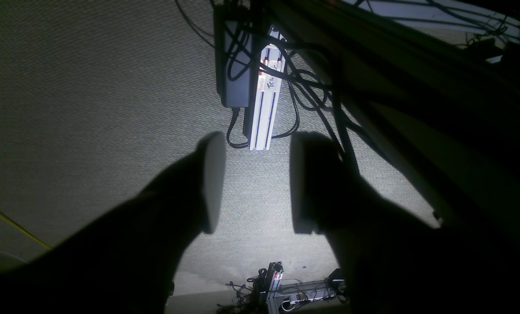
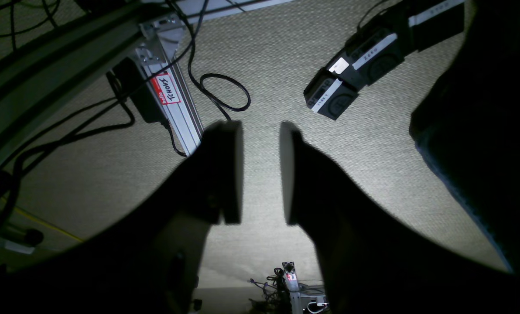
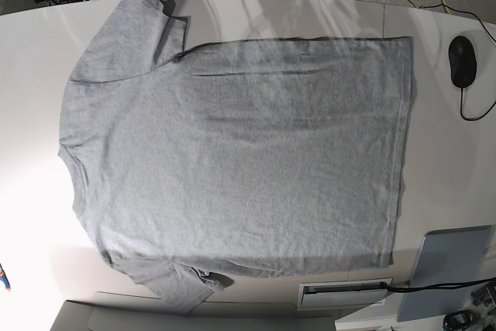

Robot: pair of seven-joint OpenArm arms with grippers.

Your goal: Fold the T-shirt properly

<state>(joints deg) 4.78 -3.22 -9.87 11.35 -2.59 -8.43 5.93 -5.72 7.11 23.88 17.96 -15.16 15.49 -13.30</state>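
The heather-grey T-shirt (image 3: 240, 160) lies spread flat on the white table (image 3: 453, 160) in the base view. Its neck points left, its hem right, and one sleeve (image 3: 132, 29) lies at the top left, the other (image 3: 186, 288) at the bottom left. The side facing up is plain; no lettering shows. Neither arm shows in the base view. In the left wrist view my left gripper (image 1: 255, 183) is open and empty over carpet floor. In the right wrist view my right gripper (image 2: 261, 172) is open and empty, also over carpet. The shirt is in neither wrist view.
A black mouse (image 3: 462, 61) with its cable lies at the table's right edge. A grey flat pad (image 3: 446, 269) lies at the bottom right, beside a white slotted panel (image 3: 345, 292). Aluminium frame legs (image 1: 264, 100) with cables show below the grippers.
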